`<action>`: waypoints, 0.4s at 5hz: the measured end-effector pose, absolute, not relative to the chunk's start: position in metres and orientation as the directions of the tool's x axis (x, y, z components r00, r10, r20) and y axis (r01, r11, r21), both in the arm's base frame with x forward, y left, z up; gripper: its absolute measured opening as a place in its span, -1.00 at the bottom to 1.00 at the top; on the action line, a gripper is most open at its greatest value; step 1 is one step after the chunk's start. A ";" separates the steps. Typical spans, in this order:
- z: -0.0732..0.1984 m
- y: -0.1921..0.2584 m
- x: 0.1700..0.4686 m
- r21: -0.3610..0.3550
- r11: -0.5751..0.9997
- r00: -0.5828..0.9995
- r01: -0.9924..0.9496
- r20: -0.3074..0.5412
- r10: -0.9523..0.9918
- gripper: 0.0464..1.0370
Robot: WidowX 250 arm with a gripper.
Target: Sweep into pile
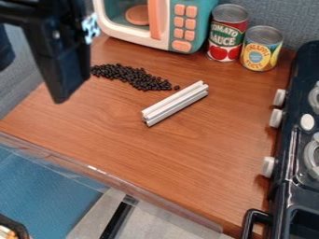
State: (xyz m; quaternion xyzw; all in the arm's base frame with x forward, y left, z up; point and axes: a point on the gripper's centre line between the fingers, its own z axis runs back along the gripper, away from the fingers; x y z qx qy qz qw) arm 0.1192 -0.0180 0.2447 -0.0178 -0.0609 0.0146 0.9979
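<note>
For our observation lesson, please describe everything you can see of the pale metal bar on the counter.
The silvery metal bar is short and straight, with grooves running along its length and a ridged profile at its near end. It looks like a piece of aluminium extrusion. It lies flat on the wooden counter, slanting from lower left to upper right, just right of the black beads. Only the counter touches it.

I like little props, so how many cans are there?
2: the taller can beside the microwave, and the shorter can to its right, nearer the stove.
</note>
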 end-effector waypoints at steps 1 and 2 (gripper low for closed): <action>0.241 -0.019 0.119 -0.040 0.999 0.993 -0.026 0.113 0.030 0.93; 0.214 -0.024 0.137 -0.067 0.997 0.995 -0.033 0.093 0.039 0.93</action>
